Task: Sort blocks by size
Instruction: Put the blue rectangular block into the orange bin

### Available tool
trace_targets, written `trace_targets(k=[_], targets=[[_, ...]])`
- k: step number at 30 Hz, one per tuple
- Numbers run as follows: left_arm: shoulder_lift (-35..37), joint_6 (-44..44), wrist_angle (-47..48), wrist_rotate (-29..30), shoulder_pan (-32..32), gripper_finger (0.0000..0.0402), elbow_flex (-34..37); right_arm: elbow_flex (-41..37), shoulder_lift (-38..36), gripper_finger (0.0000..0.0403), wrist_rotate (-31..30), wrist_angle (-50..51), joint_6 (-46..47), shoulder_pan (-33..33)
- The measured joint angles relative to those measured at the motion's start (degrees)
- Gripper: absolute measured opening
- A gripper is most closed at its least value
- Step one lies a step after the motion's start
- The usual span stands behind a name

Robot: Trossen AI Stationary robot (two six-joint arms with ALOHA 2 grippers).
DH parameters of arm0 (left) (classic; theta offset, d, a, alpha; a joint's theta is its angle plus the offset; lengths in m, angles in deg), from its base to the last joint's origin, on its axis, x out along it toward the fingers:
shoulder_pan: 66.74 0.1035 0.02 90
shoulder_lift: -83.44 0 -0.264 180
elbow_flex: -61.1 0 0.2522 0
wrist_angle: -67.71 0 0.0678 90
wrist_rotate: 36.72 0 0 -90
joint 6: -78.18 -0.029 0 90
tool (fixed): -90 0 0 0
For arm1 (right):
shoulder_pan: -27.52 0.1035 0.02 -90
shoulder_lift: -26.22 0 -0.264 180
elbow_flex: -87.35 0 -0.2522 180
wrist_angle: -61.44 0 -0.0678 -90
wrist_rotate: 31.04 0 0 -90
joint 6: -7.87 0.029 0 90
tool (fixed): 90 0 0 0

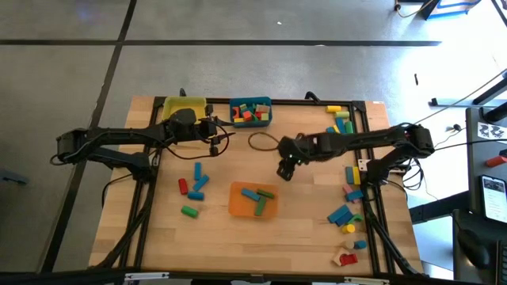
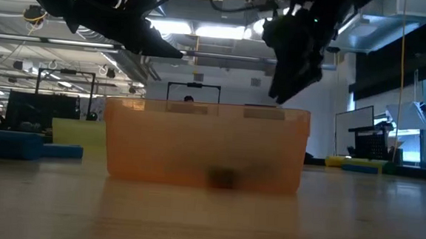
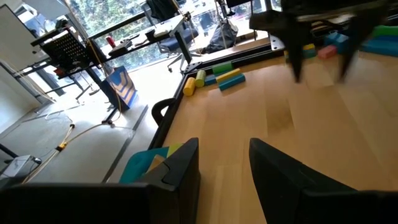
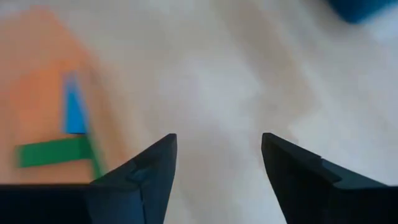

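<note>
Right gripper [image 1: 283,172]: jaws apart, nothing between them; bare table [image 1: 230,166] shows through the gap in the right wrist view.
Orange bin [image 1: 253,199]: just beside the right jaws, toward the table's front; holds blue and green blocks [image 1: 258,198].
Left gripper [image 1: 214,131]: near the table's far edge, just beside the teal bin [image 1: 251,112] and yellow bin [image 1: 184,108]; jaws partly apart, grip state cannot be told.
Open room: clear wood between the two sets of jaws.
Loose blocks: a small group [image 1: 194,186] left of the orange bin; more along the table's right edge [image 1: 348,214].
Hidden: low view shows only the orange bin's wall; its contents are a dark smudge.
</note>
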Motion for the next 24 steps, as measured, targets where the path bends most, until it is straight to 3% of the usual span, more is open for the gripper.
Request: trace_targets(k=[9, 24], targets=[[0.0, 0.0, 0.0, 0.0, 0.0, 0.0127, 0.0, 0.5, -0.5, 0.0205, -1.3, 12.1, 0.3, -11.4], [0.0, 0.0, 0.0, 0.0, 0.0, 0.0127, 0.0, 0.4, -0.5, 0.0177, -5.5, 17.9, -1.3, -26.9]])
